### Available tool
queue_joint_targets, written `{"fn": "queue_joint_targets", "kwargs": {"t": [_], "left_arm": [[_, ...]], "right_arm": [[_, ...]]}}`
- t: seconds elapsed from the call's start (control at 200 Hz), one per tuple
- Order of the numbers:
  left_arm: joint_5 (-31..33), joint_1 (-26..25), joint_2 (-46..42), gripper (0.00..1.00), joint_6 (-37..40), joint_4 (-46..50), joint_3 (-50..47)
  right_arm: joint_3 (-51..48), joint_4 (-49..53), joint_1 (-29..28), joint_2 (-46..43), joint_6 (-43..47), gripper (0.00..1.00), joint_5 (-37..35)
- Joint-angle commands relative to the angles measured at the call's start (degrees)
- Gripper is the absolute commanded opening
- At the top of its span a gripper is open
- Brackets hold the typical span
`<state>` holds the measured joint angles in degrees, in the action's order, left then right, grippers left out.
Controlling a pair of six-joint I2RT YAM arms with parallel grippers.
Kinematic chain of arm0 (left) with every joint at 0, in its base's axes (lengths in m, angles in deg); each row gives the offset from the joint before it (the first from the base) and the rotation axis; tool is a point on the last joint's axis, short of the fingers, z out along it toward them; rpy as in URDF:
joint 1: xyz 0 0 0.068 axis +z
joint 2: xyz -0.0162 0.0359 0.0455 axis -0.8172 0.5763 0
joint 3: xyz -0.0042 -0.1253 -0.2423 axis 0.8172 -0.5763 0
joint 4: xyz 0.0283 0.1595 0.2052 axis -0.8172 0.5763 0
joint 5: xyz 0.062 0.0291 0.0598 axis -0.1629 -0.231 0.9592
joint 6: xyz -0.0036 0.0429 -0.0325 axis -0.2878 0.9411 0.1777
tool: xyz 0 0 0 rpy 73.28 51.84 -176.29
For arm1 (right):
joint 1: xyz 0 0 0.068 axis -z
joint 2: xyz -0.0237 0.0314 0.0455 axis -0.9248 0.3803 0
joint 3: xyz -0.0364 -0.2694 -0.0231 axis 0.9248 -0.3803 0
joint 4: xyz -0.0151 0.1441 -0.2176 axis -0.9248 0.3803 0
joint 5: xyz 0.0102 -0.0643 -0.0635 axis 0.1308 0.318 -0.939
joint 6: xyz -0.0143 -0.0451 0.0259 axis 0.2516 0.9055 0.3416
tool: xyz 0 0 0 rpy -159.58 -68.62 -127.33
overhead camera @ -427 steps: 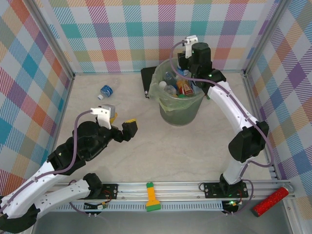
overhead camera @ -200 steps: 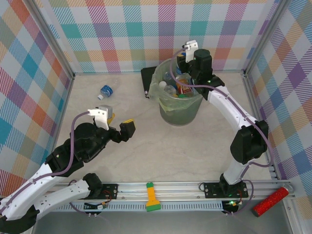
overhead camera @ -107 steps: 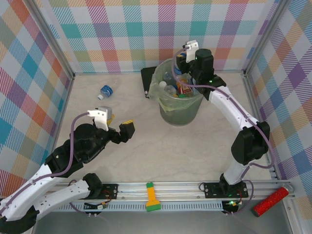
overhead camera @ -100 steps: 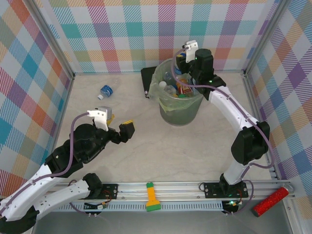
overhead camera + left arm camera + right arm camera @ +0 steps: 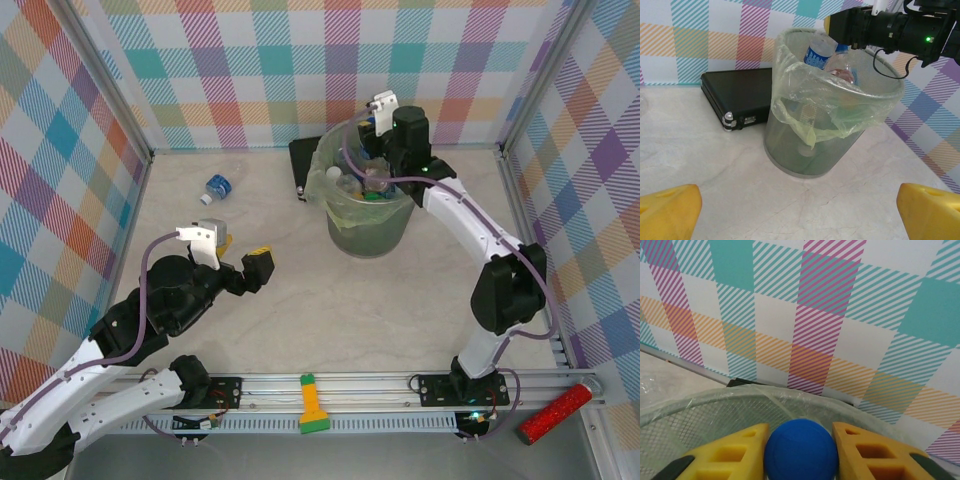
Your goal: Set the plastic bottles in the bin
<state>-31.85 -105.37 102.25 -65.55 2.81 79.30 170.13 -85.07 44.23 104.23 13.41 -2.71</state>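
The bin (image 5: 370,235) is a round grey-green mesh bucket with a thin bag liner, standing at the back of the table. Several plastic bottles (image 5: 345,178) lie inside it. My right gripper (image 5: 368,158) hangs over the rim, shut on the blue cap (image 5: 800,450) of a clear bottle (image 5: 817,51) that slants down into the bin (image 5: 815,150). Another blue-labelled bottle (image 5: 218,186) lies on the table at the back left. My left gripper (image 5: 243,256) hovers open over the near left of the table, its yellow fingertips (image 5: 667,212) wide apart with nothing between them.
A flat black case (image 5: 303,165) lies just behind and left of the bin, also in the left wrist view (image 5: 740,95). A yellow-green tool (image 5: 312,405) rests on the front rail and a red glittery cylinder (image 5: 553,415) at the front right corner.
My right wrist has swung slightly left over the bin, still shut on the bottle's cap. The left arm has barely shifted and stays open.
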Motion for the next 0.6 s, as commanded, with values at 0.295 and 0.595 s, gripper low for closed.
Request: {"fn": "queue_joint_targets", "kwargs": {"t": [0.295,0.595], "left_arm": [[0.3,-0.59,-1.11,1.0,-1.24,0.11,-0.95],[0.51,-0.61,-1.23,1.0,-1.08,-0.61,-1.5]], "right_arm": [[1.7,12.46,0.71,-1.76,-9.61,0.35,9.24],[1.65,14.65,0.63,-3.95,-11.21,0.39,10.86]]}}
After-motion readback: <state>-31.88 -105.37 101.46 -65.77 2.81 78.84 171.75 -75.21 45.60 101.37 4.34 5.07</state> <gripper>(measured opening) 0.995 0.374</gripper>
